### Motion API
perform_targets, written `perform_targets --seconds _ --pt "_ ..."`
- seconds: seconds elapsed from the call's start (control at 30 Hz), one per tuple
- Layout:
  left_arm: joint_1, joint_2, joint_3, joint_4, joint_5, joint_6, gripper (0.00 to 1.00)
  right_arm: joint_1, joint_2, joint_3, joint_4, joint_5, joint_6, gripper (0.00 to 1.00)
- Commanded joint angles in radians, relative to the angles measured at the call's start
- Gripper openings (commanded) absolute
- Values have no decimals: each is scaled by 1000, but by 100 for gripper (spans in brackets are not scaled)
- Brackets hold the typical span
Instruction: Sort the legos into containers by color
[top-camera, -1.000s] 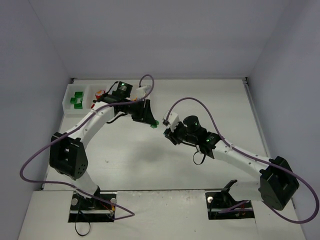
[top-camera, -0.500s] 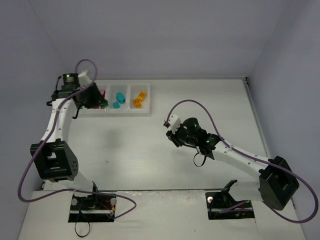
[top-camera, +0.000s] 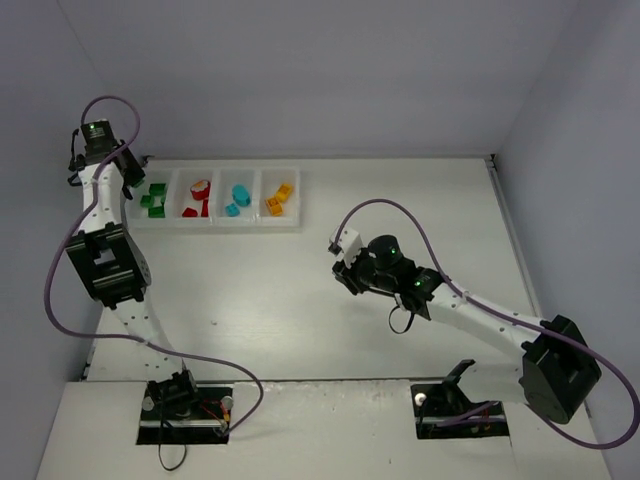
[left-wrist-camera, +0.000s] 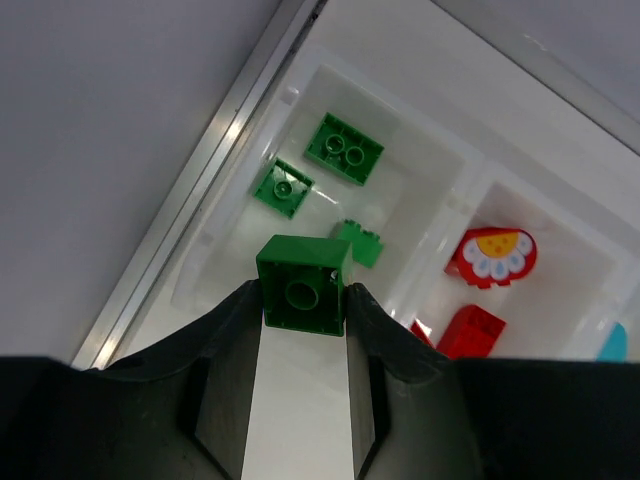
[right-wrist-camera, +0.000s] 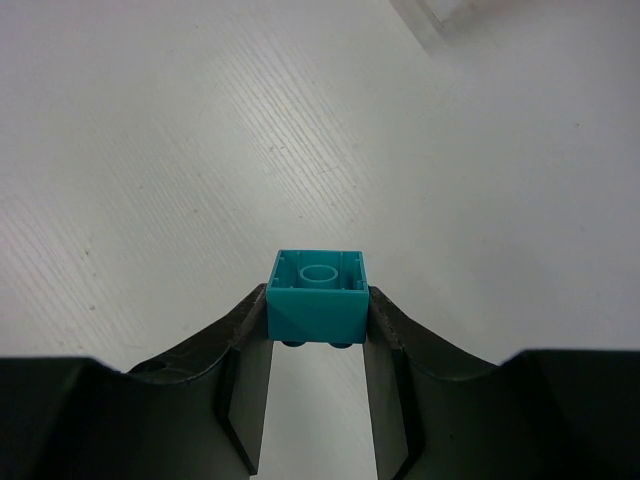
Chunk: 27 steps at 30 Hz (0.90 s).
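The counter (top-camera: 300, 310) carries the long white tray (top-camera: 216, 224) at its 11 o'clock corner, and the top view shows no loose bricks elsewhere on it.

The left arm (top-camera: 100, 205) has made the big move. A second ago it reached toward the middle of the counter; now it is folded back to the far corner at 10 o'clock, above the tray's end. The right arm (top-camera: 470, 310) has barely shifted and lies across the centre toward 4 o'clock.

In the left wrist view, the left hand (left-wrist-camera: 302, 292) pinches a green brick (left-wrist-camera: 303, 285) over the green compartment (left-wrist-camera: 420, 190). Three green pieces already lie inside, and red ones (left-wrist-camera: 490, 255) sit next door at 3 o'clock. The carry looks finished, so only the release appears to remain.

The right hand (right-wrist-camera: 318, 300) grips a cyan brick (right-wrist-camera: 318, 295) by its sides, above bare counter. Its home, the cyan compartment (top-camera: 250, 212), lies toward 10 o'clock from it, third along the tray. Sorting seems nearly complete, with these two held bricks the last to place.
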Motion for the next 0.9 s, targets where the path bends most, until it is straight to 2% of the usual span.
perform_targets --seconds 0.0,0.03,0.07,0.13,0.17,0.27,0.3,0.5,0.63,0.67,0.73,0.83,0.87 --pt "0 58 126 -3 -22 8 14 -5 -25 46 44 -14 22 0" --pt "0 92 143 -6 -16 10 15 -4 -22 47 42 -13 25 0" --pt "0 106 157 -6 -8 11 24 -5 -22 49 44 -11 28 0" --pt "0 129 177 -3 29 22 27 -7 -14 52 44 -8 34 0" --pt "-2 129 177 -5 40 25 31 -5 -11 52 44 -5 34 0" --pt "-5 97 139 23 66 38 43 -7 6 58 44 -5 40 0" --pt "-3 84 111 29 69 39 51 -7 9 63 45 -8 40 0" --pt "-3 -33 13 66 161 45 61 -7 33 93 39 -16 13 0" --pt "-34 -136 -82 63 328 -4 63 -7 24 121 32 -31 -12 0" --pt "-48 -191 -113 72 442 -21 64 -7 24 127 32 -40 -20 1" --pt "-81 -248 -215 98 538 -25 68 -5 27 147 32 -50 -24 2" --pt "-175 -343 -352 138 704 -47 68 -7 26 162 35 -68 -30 2" --pt "-237 -385 -378 150 759 -70 68 -7 24 164 35 -76 -30 2"
